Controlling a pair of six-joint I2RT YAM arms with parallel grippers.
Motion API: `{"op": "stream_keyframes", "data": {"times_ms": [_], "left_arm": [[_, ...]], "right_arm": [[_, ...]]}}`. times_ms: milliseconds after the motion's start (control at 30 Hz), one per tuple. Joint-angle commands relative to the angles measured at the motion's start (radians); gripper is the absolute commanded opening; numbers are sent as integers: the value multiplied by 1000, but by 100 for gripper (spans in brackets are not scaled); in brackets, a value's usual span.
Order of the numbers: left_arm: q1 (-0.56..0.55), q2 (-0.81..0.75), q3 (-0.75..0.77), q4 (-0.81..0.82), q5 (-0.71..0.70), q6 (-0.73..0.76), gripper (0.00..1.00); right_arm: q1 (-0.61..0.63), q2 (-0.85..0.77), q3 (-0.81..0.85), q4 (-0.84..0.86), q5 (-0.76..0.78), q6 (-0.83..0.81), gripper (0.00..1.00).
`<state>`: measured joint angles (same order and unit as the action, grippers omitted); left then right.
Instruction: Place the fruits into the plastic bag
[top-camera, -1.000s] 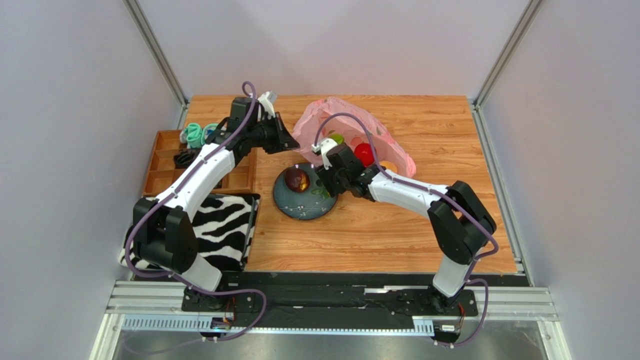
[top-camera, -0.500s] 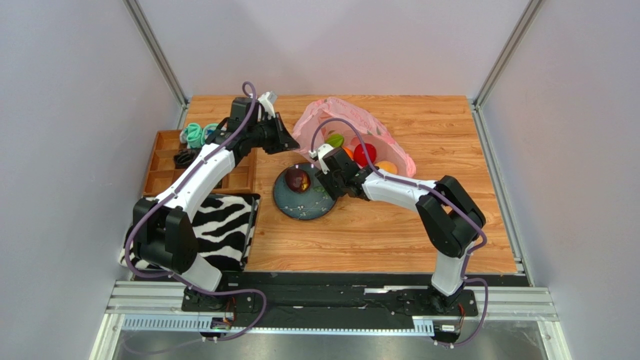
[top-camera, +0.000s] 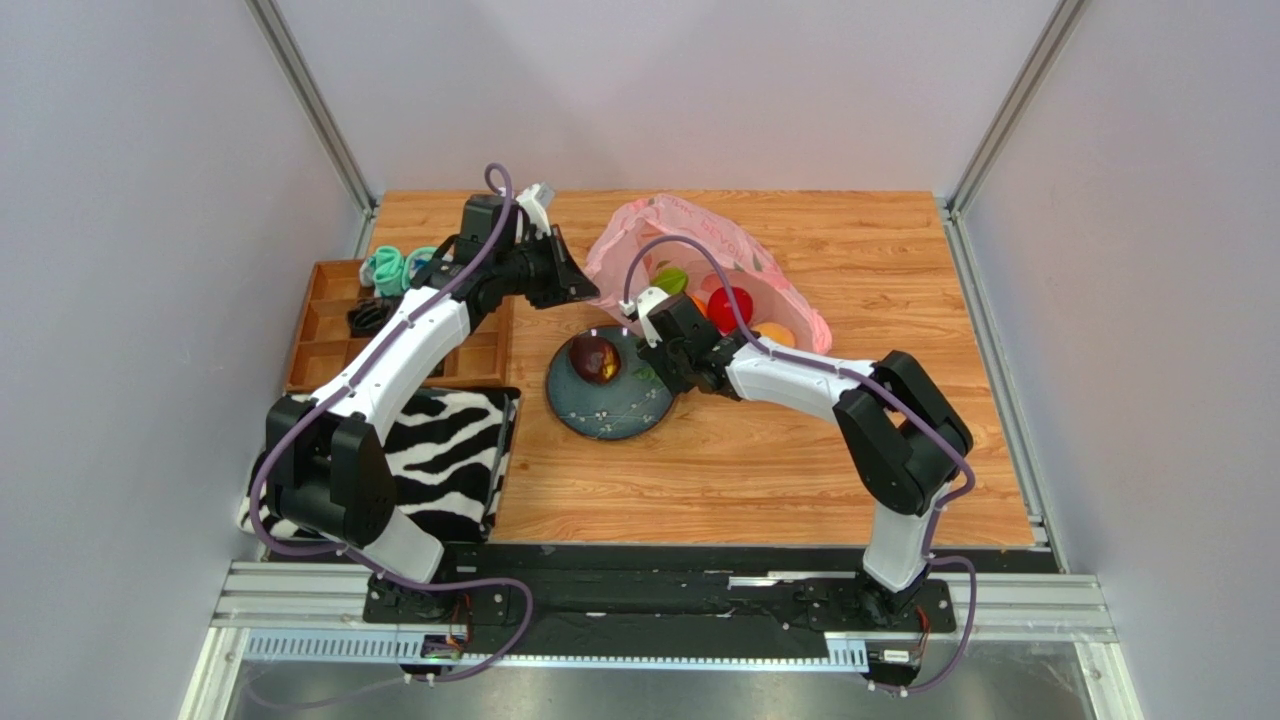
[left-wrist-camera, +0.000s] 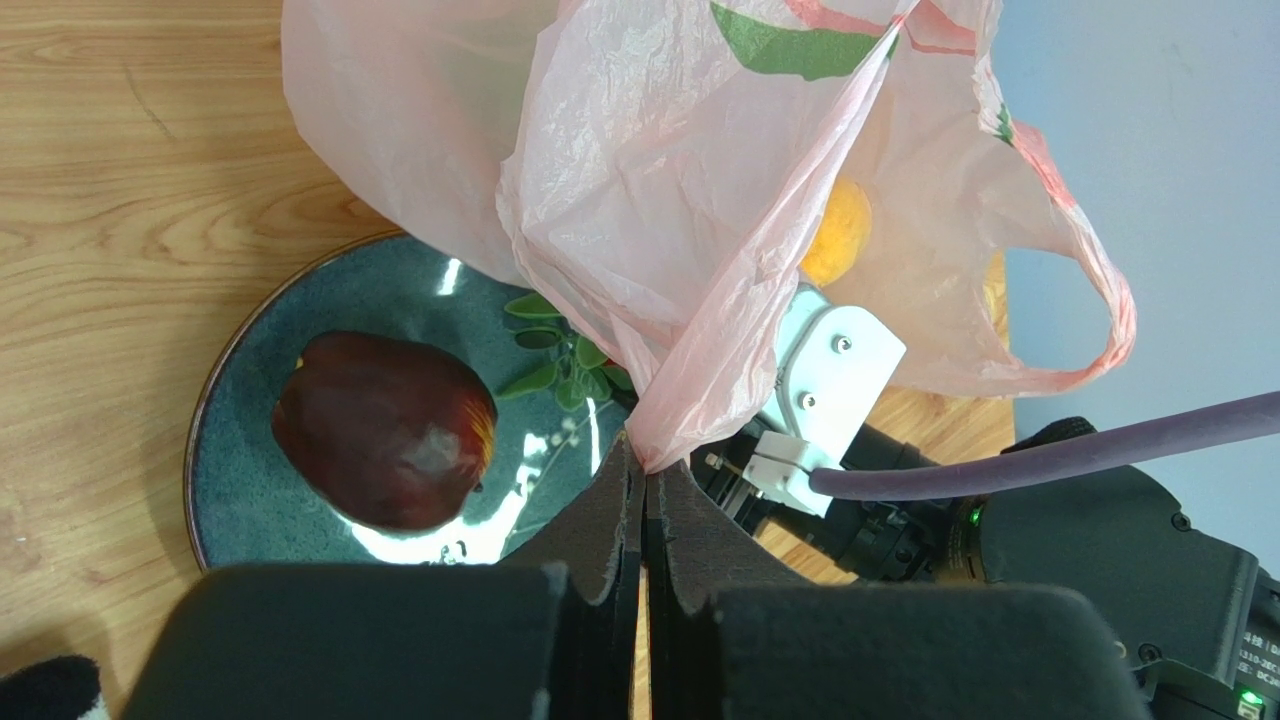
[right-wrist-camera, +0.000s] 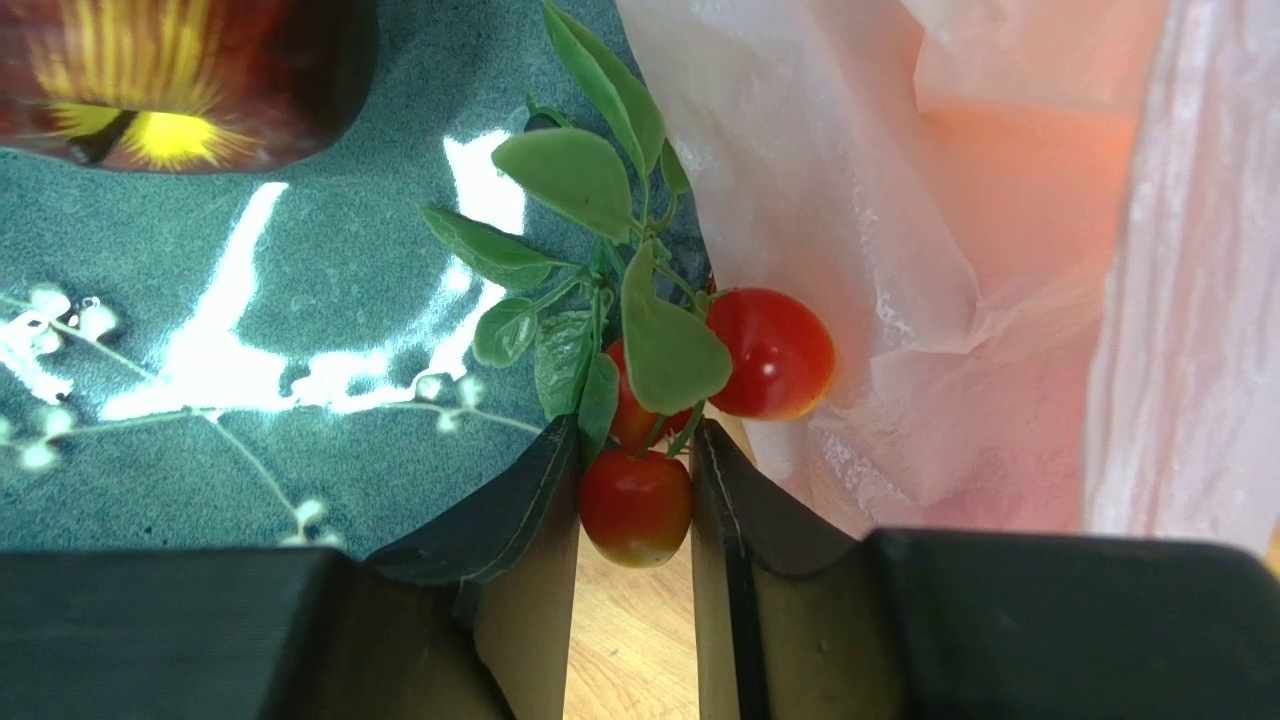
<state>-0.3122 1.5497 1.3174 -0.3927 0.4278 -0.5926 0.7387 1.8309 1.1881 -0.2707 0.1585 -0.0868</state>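
The pink plastic bag (top-camera: 706, 248) lies at the back of the table with a red apple (top-camera: 729, 308) and a green fruit (top-camera: 670, 279) showing inside. My left gripper (top-camera: 576, 285) is shut on the bag's edge (left-wrist-camera: 676, 180) and holds it up; its tips (left-wrist-camera: 646, 473) pinch the film. A dark purple fruit (top-camera: 597, 359) sits on the blue-grey plate (top-camera: 609, 413). At the plate's rim by the bag, my right gripper (right-wrist-camera: 636, 435) has both fingers pressed against a berry of the red berries (right-wrist-camera: 637, 507). Their green leaves (right-wrist-camera: 579, 173) spread over the plate (right-wrist-camera: 226, 270).
A wooden compartment tray (top-camera: 323, 323) with a teal object (top-camera: 394, 267) stands at the left. The zebra-striped cloth (top-camera: 451, 450) lies in front of it under the left arm. The right wrist (left-wrist-camera: 827, 375) sits close under the raised bag edge.
The right gripper has lowered slightly at the plate's rim and its jaws have narrowed onto a berry. The left gripper and the bag have not moved.
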Motion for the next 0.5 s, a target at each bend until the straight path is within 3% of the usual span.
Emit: {"op": "stream_keyframes", "data": {"times_ms": [0,467], "left_arm": [[4,-54,6,-8,-3,19,0],[4,-56,17,-14,-3,14,0]], "right_arm": [[-4,-93,21,-13,-7,-14,12],[7,-481,5,-67,-54,81,6]]}}
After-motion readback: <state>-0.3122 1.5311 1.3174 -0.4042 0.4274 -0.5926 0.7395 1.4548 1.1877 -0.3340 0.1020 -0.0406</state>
